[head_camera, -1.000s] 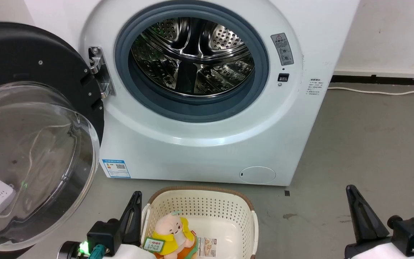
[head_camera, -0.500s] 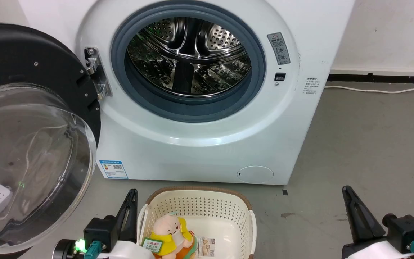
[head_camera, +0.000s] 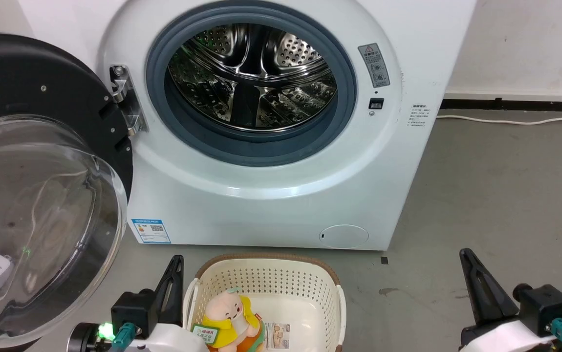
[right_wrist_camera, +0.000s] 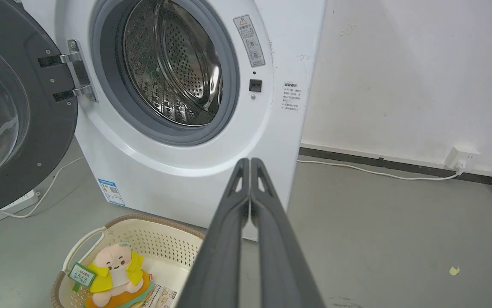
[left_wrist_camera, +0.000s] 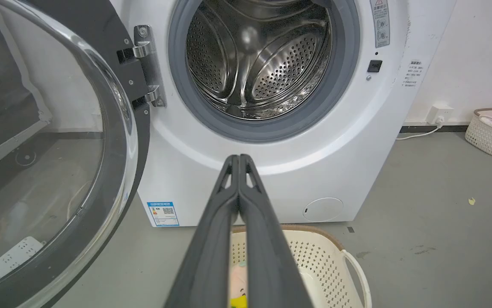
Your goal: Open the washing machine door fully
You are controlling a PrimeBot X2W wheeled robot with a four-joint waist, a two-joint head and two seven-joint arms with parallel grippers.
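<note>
The washing machine door (head_camera: pixel 41 186) at 9 o'clock is edge-cropped, blue label (head_camera: pixel 150 231) illegible; left gripper (left_wrist_camera: pixel 238 159) and right gripper (right_wrist_camera: pixel 250 161) fingers together

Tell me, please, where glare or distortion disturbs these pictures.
Head view: bright glare on the steel drum, pale reflections on the washing machine door. Left wrist view: the same drum shine. Right wrist view: the wide lens tilts the machine body.
</note>
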